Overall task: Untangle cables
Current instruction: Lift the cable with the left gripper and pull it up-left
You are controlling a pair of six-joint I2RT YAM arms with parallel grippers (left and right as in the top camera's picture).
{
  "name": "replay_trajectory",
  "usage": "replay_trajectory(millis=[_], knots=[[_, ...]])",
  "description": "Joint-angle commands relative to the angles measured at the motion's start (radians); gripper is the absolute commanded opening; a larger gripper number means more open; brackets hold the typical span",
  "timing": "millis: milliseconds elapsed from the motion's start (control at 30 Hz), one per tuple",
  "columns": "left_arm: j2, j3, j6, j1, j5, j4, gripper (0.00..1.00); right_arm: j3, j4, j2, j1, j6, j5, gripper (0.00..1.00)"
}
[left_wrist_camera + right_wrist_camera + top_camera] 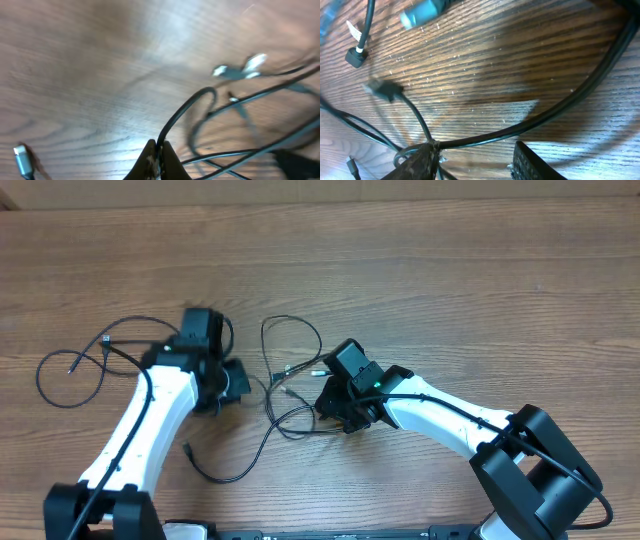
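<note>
Thin black cables (283, 376) lie tangled on the wooden table between my two arms. One strand loops far left (55, 370) and another trails toward the front (235, 468). My left gripper (232, 384) sits at the tangle's left side. In the left wrist view its jaws (159, 159) are shut on one black cable (182, 112). Silver-white plug ends (241, 69) lie beyond it. My right gripper (331, 406) is at the tangle's right side. Its jaws (477, 162) are open, a black cable (560, 111) runs between them, and the left finger touches a knot of cords (427, 147).
A silver plug (21, 156) lies at the lower left of the left wrist view. A black angled plug (355, 57) and a pale blue connector (420, 14) lie ahead of the right gripper. The wooden table (480, 270) extends far and right.
</note>
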Motion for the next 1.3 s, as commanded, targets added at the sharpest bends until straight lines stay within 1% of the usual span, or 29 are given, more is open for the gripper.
replay_trajectory(millis=[0,167,200,433,633,733,833,933,1200,1267], knots=[[-0.041,0.09,-0.002,-0.002,0.011,-0.026,0.04,-0.003,0.004,0.006,0.002,-0.004,0.003,0.46],[-0.045,0.178,0.0,-0.001,0.01,-0.039,0.04,-0.003,0.001,0.006,0.002,-0.004,0.003,0.47],[-0.045,0.199,0.003,-0.001,0.01,-0.042,0.04,-0.003,0.001,0.006,0.002,-0.004,0.003,0.49],[-0.048,0.412,0.028,-0.002,0.016,-0.13,0.04,-0.003,0.001,0.006,0.002,-0.004,0.003,0.54],[-0.072,0.603,0.1,-0.001,0.13,-0.174,0.04,-0.003,0.001,0.006,0.002,-0.004,0.003,0.57],[-0.096,0.675,0.1,-0.002,0.163,-0.171,0.04,-0.003,0.001,0.006,0.002,-0.004,0.003,0.59],[-0.119,0.742,0.1,-0.001,0.166,-0.166,0.04,-0.003,-0.001,0.006,0.002,-0.004,0.003,0.62],[-0.17,0.801,0.1,-0.001,0.166,-0.121,0.04,-0.003,-0.002,0.006,0.002,-0.004,0.003,0.66],[-0.303,0.807,0.112,-0.001,0.157,0.056,0.04,-0.003,-0.003,0.006,0.002,-0.004,0.003,0.73],[-0.343,0.807,0.127,-0.001,0.123,0.113,0.04,-0.003,-0.003,0.006,0.002,-0.004,0.003,0.75]])
